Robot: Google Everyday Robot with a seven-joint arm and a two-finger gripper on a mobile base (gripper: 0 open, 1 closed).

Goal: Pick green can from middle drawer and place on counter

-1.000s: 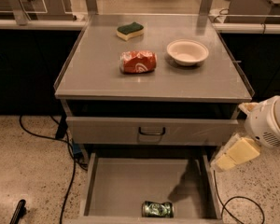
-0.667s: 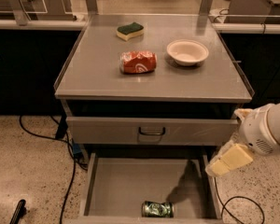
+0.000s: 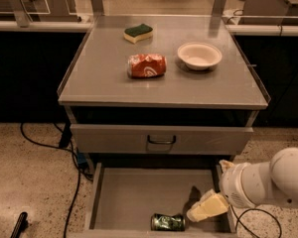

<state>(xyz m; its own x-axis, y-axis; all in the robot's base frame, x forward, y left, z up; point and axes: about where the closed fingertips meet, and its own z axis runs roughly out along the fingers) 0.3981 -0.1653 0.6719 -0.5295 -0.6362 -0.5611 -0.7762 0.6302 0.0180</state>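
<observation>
The green can [image 3: 168, 222] lies on its side on the floor of the open middle drawer [image 3: 124, 197], near its front edge. My gripper [image 3: 207, 208] comes in from the right, low over the drawer's right side, with its pale tip just right of the can. The counter [image 3: 104, 78] above is a flat grey top with a thin rim.
On the counter lie a crushed red-orange can [image 3: 147, 66], a white bowl [image 3: 199, 55] and a green-and-yellow sponge [image 3: 138, 32]. A closed drawer front with a dark loop handle [image 3: 161, 141] sits above the open drawer. Black cables [image 3: 44, 145] run on the floor at left.
My arm and gripper have moved down and to the left, from beside the drawer's right wall to low over the drawer, close to the green can.
</observation>
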